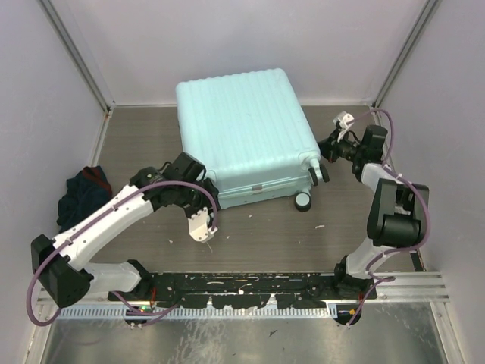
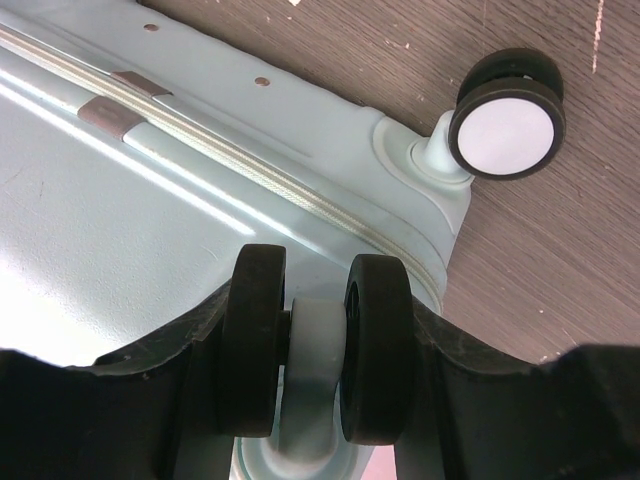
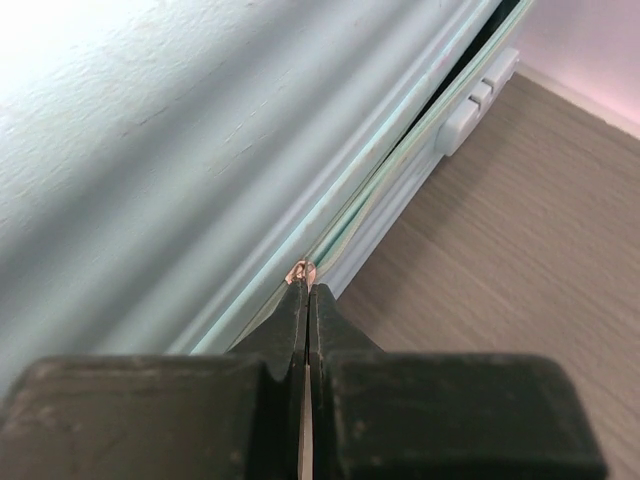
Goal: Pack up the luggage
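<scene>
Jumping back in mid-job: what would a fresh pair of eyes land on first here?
The mint-green luggage lying flat on the table dominates. The left gripper clamps a twin wheel at its near-left corner, while the right gripper pinches a small coppery zip pull on the right-hand seam, which gapes further along. A dark clothing heap lies at the left edge.

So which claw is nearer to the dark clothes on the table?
Left. The left claw straddles the luggage's near-left wheel, right of the clothes; the right claw is across the luggage, at its right-side zip.
</scene>
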